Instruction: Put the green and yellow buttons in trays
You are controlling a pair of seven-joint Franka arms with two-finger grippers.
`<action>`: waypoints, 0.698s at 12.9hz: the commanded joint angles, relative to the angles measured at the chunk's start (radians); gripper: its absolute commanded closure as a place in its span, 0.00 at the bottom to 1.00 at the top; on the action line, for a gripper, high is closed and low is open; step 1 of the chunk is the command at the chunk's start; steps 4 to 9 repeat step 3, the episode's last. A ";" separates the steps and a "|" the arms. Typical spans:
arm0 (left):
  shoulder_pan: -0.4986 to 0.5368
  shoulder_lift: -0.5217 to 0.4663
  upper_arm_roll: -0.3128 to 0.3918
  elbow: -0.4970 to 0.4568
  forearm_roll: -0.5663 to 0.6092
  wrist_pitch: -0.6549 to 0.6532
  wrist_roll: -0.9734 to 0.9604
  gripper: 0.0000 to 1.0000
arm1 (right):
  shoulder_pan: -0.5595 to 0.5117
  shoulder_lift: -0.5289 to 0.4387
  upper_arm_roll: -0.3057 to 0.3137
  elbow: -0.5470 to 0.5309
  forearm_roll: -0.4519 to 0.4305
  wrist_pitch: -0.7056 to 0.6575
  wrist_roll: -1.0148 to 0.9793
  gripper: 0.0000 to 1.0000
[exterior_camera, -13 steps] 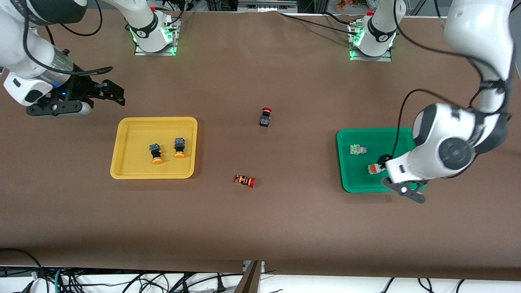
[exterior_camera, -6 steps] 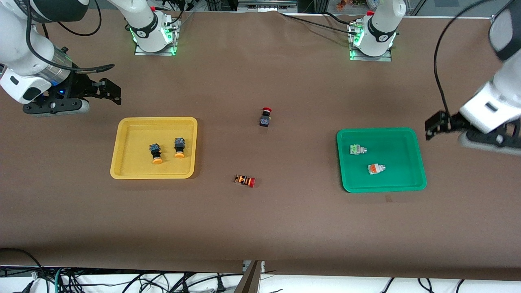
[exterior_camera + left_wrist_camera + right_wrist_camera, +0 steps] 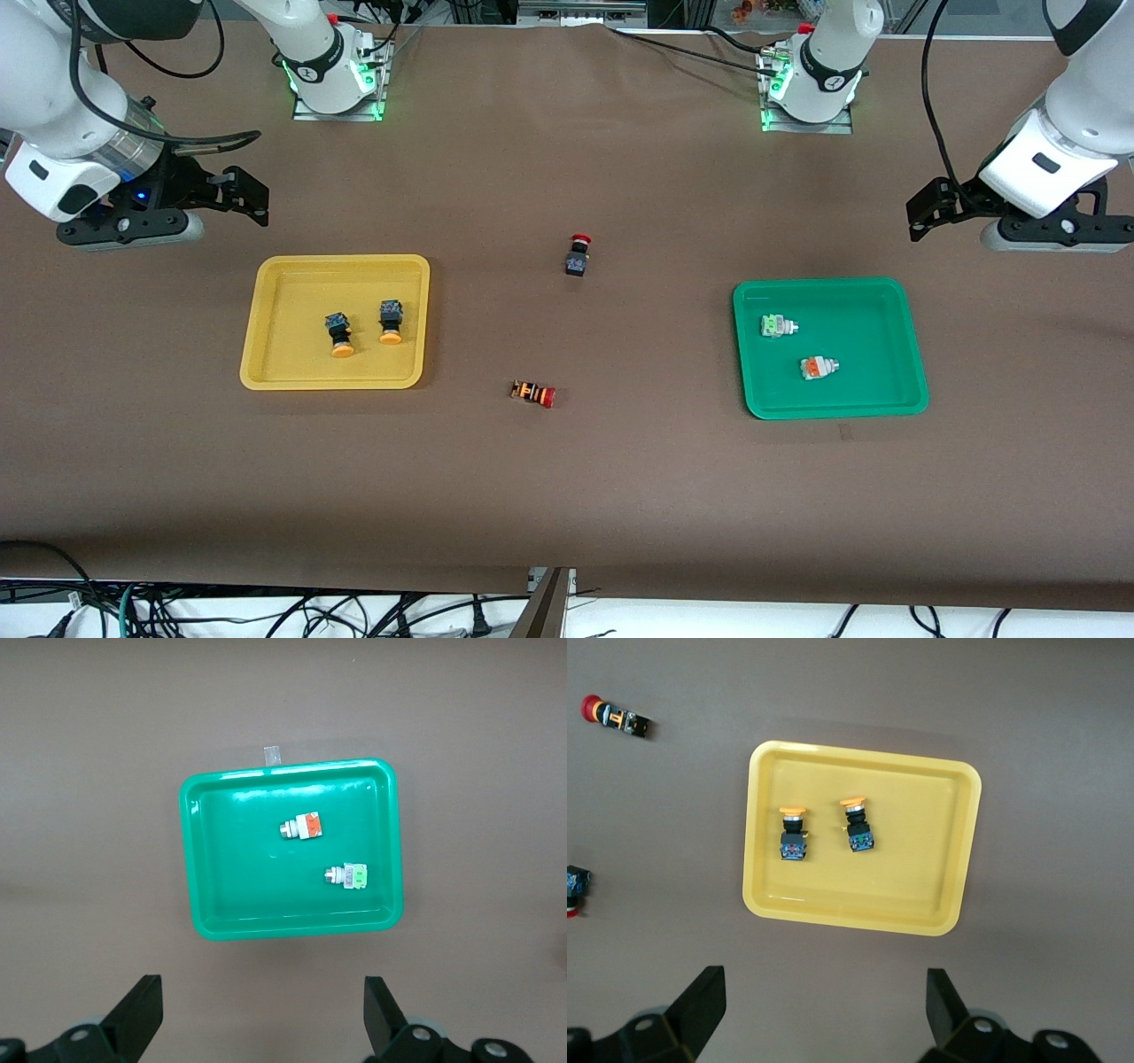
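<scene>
Lifted off the green tray (image 3: 895,390), left gripper (image 3: 921,217) and waiting right gripper (image 3: 252,199) show jaws apart.

Yellow-capped buttons (image 3: 365,326) in yellow tray (image 3: 275,354), white buttons (image 3: 797,346) in green tray (image 3: 877,390)

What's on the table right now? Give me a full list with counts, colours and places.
yellow tray: 1, toward the right arm's end.
yellow-capped buttons: 2, black bodies, in the yellow tray.
green tray: 1, toward the left arm's end.
white buttons: 2, one green-faced, one orange-faced, in the green tray.
red-capped black button: 1, mid-table.
orange-striped red-capped button: 1, nearer the camera.
left gripper: open, empty.
right gripper: open, empty.
</scene>
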 commanded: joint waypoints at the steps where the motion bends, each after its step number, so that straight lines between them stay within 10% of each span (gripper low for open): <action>1: -0.009 0.047 0.014 0.062 -0.004 -0.039 -0.003 0.00 | -0.018 -0.014 0.017 0.018 -0.018 -0.031 0.005 0.01; 9: -0.009 0.047 0.012 0.062 -0.004 -0.039 -0.001 0.00 | -0.018 -0.009 0.018 0.033 -0.018 -0.031 0.004 0.01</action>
